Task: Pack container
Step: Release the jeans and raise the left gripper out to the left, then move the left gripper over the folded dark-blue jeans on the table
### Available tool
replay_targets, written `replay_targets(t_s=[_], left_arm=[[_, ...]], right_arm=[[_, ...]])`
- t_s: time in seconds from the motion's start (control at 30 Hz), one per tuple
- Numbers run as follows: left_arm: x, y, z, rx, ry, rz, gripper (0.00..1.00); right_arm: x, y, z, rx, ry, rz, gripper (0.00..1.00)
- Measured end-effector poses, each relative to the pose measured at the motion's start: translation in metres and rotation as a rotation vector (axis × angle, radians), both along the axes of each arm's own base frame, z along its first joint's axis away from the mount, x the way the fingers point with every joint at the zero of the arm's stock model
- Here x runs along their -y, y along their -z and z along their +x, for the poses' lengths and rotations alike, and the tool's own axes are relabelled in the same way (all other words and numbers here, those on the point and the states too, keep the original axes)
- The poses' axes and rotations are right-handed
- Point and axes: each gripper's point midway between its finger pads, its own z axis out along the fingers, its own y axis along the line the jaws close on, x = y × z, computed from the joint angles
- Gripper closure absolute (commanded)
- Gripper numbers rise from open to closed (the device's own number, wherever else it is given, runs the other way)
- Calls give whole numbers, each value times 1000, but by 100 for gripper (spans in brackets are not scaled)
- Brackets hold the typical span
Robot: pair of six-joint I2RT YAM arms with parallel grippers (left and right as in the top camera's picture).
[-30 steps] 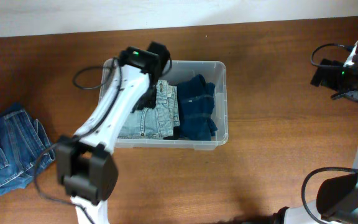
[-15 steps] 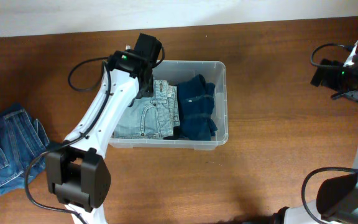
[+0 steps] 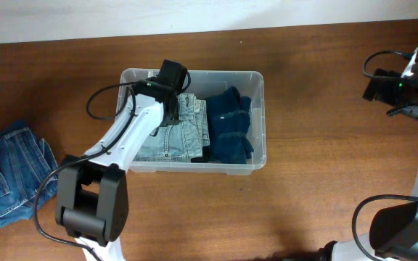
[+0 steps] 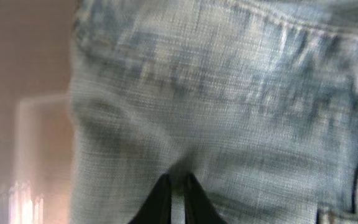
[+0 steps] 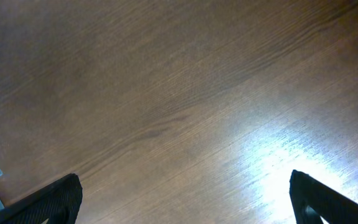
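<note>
A crumpled pair of mid-blue denim jeans point(image 3: 9, 174) lies near the left edge of the brown wooden table point(image 3: 318, 94). Further right, folded pale denim point(image 3: 191, 134) touches a navy garment point(image 3: 231, 130).

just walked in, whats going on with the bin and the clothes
A two-armed robot is packing clothes into a clear plastic container. The left fingers are nearly closed and down against the folded light-wash jeans inside it; whether they pinch the cloth is unclear. A dark blue garment lies beside those jeans in the container. Another pair of blue jeans lies on the wooden table to the left, not yet packed. The right fingers hang wide open over bare wood, holding nothing.
</note>
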Motion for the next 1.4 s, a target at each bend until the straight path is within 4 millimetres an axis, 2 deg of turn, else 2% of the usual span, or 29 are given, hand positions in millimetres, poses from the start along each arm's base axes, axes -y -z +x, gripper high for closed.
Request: replay_targets(t_s=[0.1,0.13,0.2,0.23,0.27,0.33,0.4,0.43,0.5,0.67,0.77,0.87,1.1,1.2,1.4], left_arm=[[1,-22,0,-7,1,-7,95],[2,-52,6,37,-2,-27,95],[0,-82,9,90,-10,-51,95],[-4,-101,11,131,-20,-67,100],[-12,-121,11,174,-36,-83,100],[-32,-147,7,224,-75,-97,99],[-58,-162,1,243,-133,-94,99],[-77,-162,-2,232,-174,-86,99],[-98,-156,-3,211,-225,-88,99],[-136,-134,-10,146,-313,-136,99],[-147,-120,-12,124,-343,-155,100],[-146,-98,-14,90,-331,-195,100],[-124,-47,-15,25,-263,-309,100],[-119,-38,-19,4,-255,-328,99],[-110,-37,-19,-3,-236,-378,99]], right_arm=[[0,0,0,0,0,0,1],[0,0,0,0,0,0,1],[0,0,0,0,0,0,2],[0,0,0,-1,0,0,1],[0,0,0,0,0,0,1],[0,0,0,0,0,0,1],[0,0,0,0,0,0,1],[0,0,0,0,0,0,1],[0,0,0,0,0,0,2],[0,0,0,-1,0,0,1],[0,0,0,0,0,0,2],[0,0,0,0,0,0,1],[0,0,0,0,0,0,1],[0,0,0,0,0,0,2],[0,0,0,0,0,0,2]])
